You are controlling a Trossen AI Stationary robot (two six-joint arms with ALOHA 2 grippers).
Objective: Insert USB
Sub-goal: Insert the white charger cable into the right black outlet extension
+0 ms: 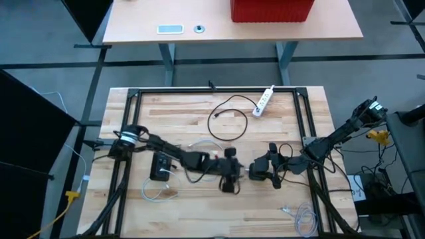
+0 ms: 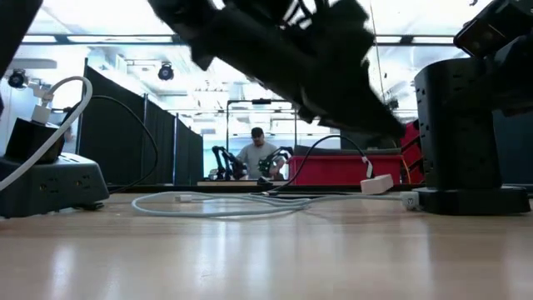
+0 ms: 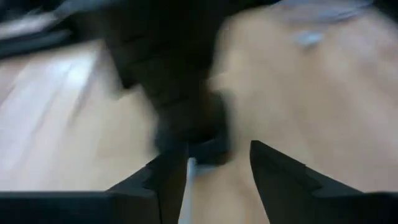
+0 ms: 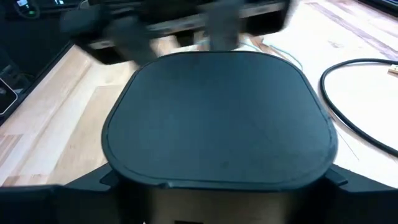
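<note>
Butcher-block planks make up the work table (image 1: 192, 119), framed by black rails, with a second desk carrying a red bin (image 1: 272, 9) behind it and a seated person (image 2: 256, 154) visible far off in the low view. 2 arms meet near the table's front centre. The right gripper (image 1: 260, 169) grips a dark rounded block (image 4: 217, 118), apparently the charger or hub that takes the plug; its jaws are clamped on the block's sides, as the right wrist view shows. The left gripper (image 1: 229, 174) sits just beside it, and its fingers (image 3: 168, 180) hold nothing; a thin white cable end (image 3: 189, 171), likely the USB plug, is already in the dark block just ahead. Jaws there look part open, though motion blur leaves the plug tip unclear.

Judging from this, the step in hand is the left gripper's retreat after insertion. Doing it well calls for the right arm to keep the block rigid while the left moves clear without tugging the cable. A white power strip (image 1: 264, 99), a black cable loop (image 1: 228, 119) and another dark box (image 1: 160, 166) lie elsewhere, well apart.
</note>
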